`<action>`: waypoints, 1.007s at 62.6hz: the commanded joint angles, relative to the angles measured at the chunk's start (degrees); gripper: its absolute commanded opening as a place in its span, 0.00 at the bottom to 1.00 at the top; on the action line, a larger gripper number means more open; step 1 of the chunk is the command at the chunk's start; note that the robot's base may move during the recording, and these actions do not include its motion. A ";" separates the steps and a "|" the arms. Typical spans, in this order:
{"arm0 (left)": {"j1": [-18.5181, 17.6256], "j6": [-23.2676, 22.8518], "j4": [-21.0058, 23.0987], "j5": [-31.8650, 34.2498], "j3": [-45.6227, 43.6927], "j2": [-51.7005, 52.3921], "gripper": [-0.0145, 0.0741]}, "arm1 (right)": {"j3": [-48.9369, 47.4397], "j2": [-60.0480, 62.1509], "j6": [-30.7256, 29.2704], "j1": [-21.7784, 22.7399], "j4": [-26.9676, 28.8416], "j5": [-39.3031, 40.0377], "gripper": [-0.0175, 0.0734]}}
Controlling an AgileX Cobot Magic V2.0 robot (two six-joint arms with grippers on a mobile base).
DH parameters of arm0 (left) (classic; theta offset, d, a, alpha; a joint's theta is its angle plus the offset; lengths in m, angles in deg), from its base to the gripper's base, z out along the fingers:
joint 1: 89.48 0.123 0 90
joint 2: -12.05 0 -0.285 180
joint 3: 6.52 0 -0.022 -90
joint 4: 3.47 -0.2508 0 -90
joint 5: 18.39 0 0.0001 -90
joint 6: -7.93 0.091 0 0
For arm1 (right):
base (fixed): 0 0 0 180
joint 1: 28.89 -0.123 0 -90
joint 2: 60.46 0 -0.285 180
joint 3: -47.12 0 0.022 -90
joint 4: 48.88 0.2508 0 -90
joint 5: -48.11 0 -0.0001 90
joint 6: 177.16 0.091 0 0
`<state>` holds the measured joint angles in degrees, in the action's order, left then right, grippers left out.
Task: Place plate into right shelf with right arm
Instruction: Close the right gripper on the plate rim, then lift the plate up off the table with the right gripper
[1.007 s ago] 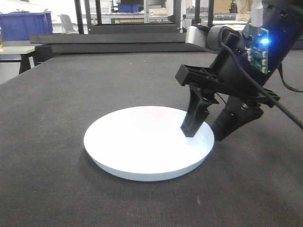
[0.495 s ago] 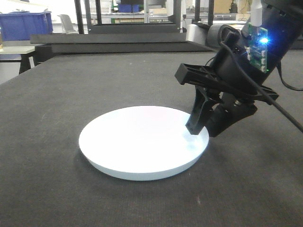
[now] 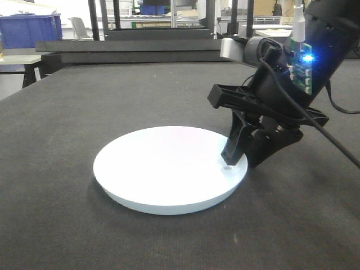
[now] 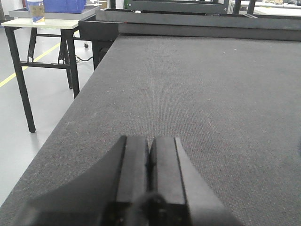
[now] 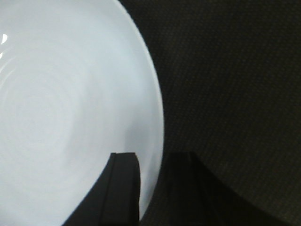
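The white plate [image 3: 163, 169] lies flat on the black table mat [image 3: 67, 112]. My right gripper [image 3: 241, 163] slants down onto the plate's right rim. One finger [image 3: 232, 149] is over the inside of the plate and the other sits outside, under the rim. In the right wrist view the plate [image 5: 61, 94] fills the left side, and the right gripper [image 5: 151, 157] has its jaws part open around the rim's edge. My left gripper [image 4: 149, 141] hovers over bare mat [image 4: 211, 94] with its pads together and nothing between them. The right shelf is out of view.
The mat's left edge [image 4: 70, 122] drops to the floor. Beyond it stands a small side table [image 4: 42, 23] holding a blue bin [image 3: 28, 28]. Black frames and racks [image 3: 140, 45] line the table's far side.
The right gripper's fingers have drawn a little closer together around the plate's right rim. The plate has slid a little to the left on the mat.
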<state>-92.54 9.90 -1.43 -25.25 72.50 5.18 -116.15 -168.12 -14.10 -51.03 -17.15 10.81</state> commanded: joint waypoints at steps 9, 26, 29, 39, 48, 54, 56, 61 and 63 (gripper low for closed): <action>0.05 -0.16 0.35 4.85 0.57 0.34 0.11 | -1.11 0.64 -0.52 -0.10 0.69 1.32 0.43; 0.05 -0.16 0.35 4.85 0.57 0.34 0.11 | -3.23 1.65 -0.52 0.30 0.69 -1.28 0.25; 0.05 -0.16 0.35 4.85 0.57 0.34 0.11 | -4.10 2.91 -0.52 0.59 0.69 -2.00 0.25; 0.05 -0.16 0.35 4.85 0.57 0.34 0.11 | -4.83 9.95 -0.52 1.79 0.74 -2.04 0.25; 0.05 -0.16 0.35 4.85 0.57 0.34 0.11 | -4.50 19.06 -0.52 2.42 0.74 -1.72 0.25; 0.05 -0.16 0.35 4.85 0.57 0.34 0.11 | -3.42 26.58 -0.52 2.47 0.68 -0.13 0.25; 0.05 -0.16 0.35 4.85 0.57 0.34 0.11 | -2.80 28.75 -0.52 2.47 0.64 0.40 0.25; 0.05 -0.16 0.35 4.85 0.57 0.34 0.11 | -1.00 35.47 -0.52 2.47 0.33 2.19 0.25; 0.05 -0.16 0.35 4.85 0.57 0.34 0.11 | -0.13 37.81 -0.52 2.47 0.28 3.08 0.25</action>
<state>-92.54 9.90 -1.43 -25.25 72.50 5.18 -116.32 -137.66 -14.08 -48.92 -17.89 9.28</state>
